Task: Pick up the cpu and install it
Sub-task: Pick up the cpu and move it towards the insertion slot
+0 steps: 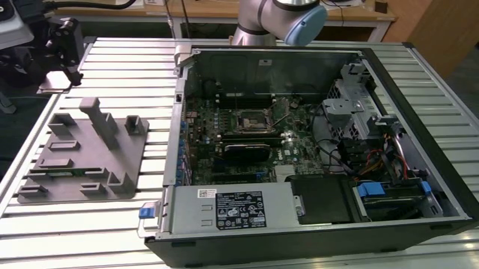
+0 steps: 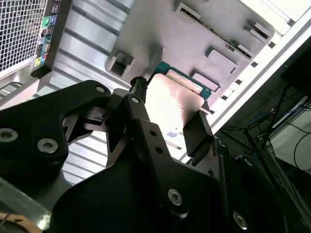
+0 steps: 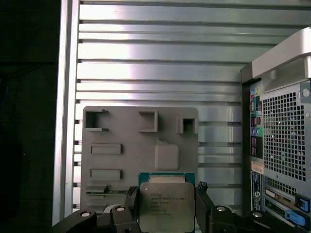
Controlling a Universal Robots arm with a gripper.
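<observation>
1 cpu [image 3: 166, 208], silver top facing the first wrist camera, pinched by its edges in the tool [image 2: 170, 111], fingers [image 3: 201, 191] clamped tight on 2 opposite sides. Held up well clear of the grey tray [image 3: 121, 131] and its moulded pockets, down on the slatted table [image 3: 160, 48]. Open computer case [image 1: 299, 140] parked right beside that tray, motherboard socket [image 1: 250, 119] roughly mid-board.
</observation>
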